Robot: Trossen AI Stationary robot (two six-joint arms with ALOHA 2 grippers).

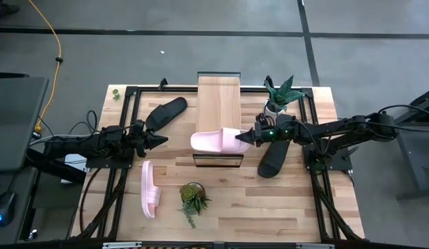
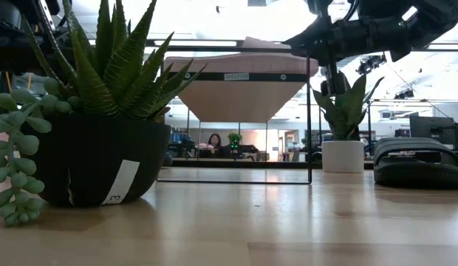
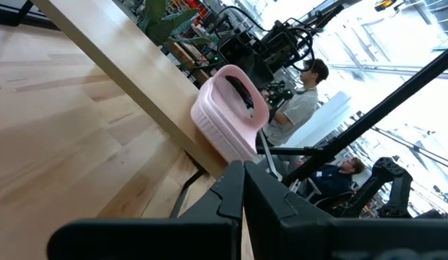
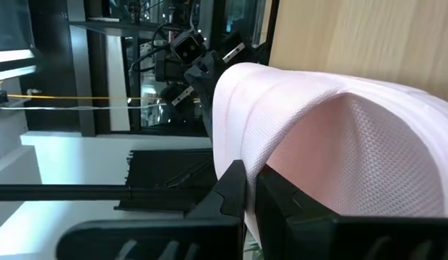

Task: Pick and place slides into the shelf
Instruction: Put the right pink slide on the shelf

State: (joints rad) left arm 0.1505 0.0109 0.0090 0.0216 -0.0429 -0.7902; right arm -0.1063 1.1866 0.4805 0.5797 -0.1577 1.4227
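A pale pink slide [image 1: 213,141] lies across the near end of the shelf [image 1: 219,97], its sole on the light-wood plank and one end past the plank's left edge. My right gripper [image 1: 242,137] is shut on it from the right. A second pink slide [image 1: 150,189] lies on its side on the table at the near left. One black slide [image 1: 166,113] rests on the table left of the shelf, another [image 1: 273,158] under my right arm. My left gripper [image 1: 162,139] waits shut and empty at the table's left, pointing at the shelf. My right gripper pinches the edge of the pink slide's strap [image 4: 230,152] between its two fingers, at the slide's right end. The fingers come in level from the table's right. In the left wrist view a dark finger [image 3: 244,94] shows inside the strap's opening. The slide sits on the plank [image 3: 148,79].
A dark-potted succulent [image 1: 194,198] stands near the front edge, filling the low view's left [image 2: 96,111]. A white-potted plant [image 1: 279,95] stands at the shelf's far right. The shelf's thin black frame [image 2: 310,118] rises mid-table. People sit in the room beyond [image 3: 303,101].
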